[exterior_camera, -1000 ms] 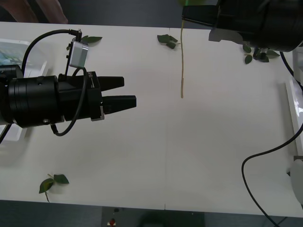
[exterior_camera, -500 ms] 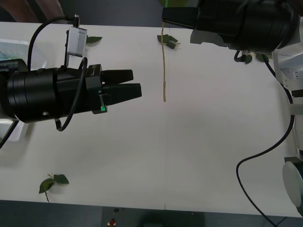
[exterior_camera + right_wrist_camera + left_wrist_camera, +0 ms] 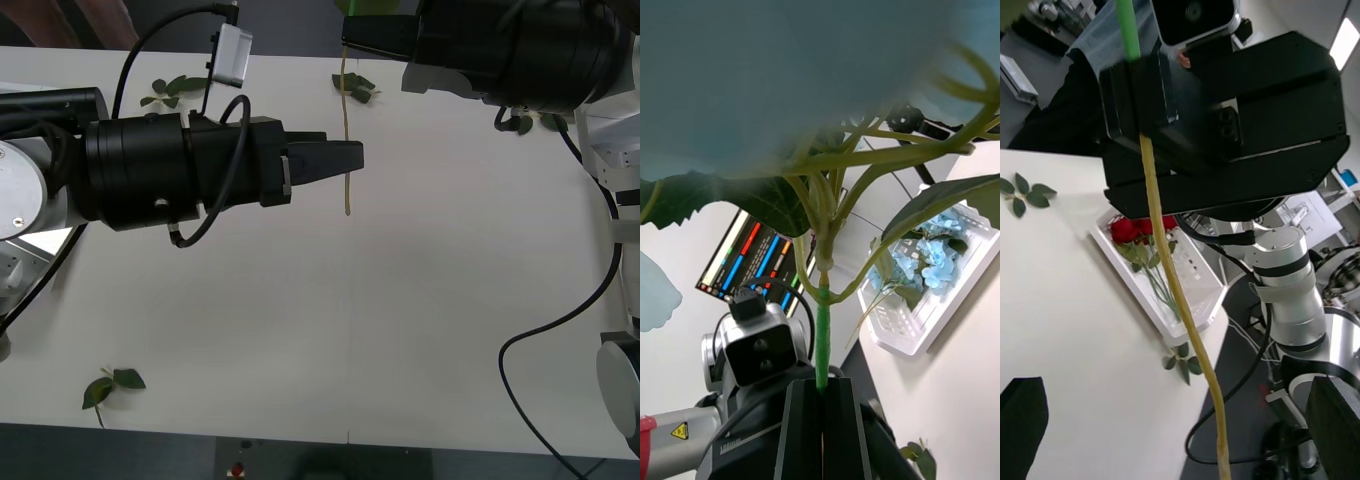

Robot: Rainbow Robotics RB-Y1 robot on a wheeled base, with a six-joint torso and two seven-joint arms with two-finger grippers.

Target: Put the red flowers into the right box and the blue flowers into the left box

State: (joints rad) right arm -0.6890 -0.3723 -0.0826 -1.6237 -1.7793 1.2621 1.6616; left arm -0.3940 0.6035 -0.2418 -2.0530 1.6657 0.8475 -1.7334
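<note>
Blue flower point(image 3: 865, 157) pinched by right gripper point(image 3: 347, 47) fingers at stem point(image 3: 346, 140); stem judged light, whippy. Left gripper point(image 3: 1180, 435) fingers spread wide astride stem; mid-stem grasp advised.

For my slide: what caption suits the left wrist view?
Right gripper holds a blue flower's stem above the table; red flowers fill the right box.

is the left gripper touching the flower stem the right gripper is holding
Apart. In the left wrist view the left gripper's fingers stand wide open at both corners, with the stem hanging free between them from the right gripper.
</note>
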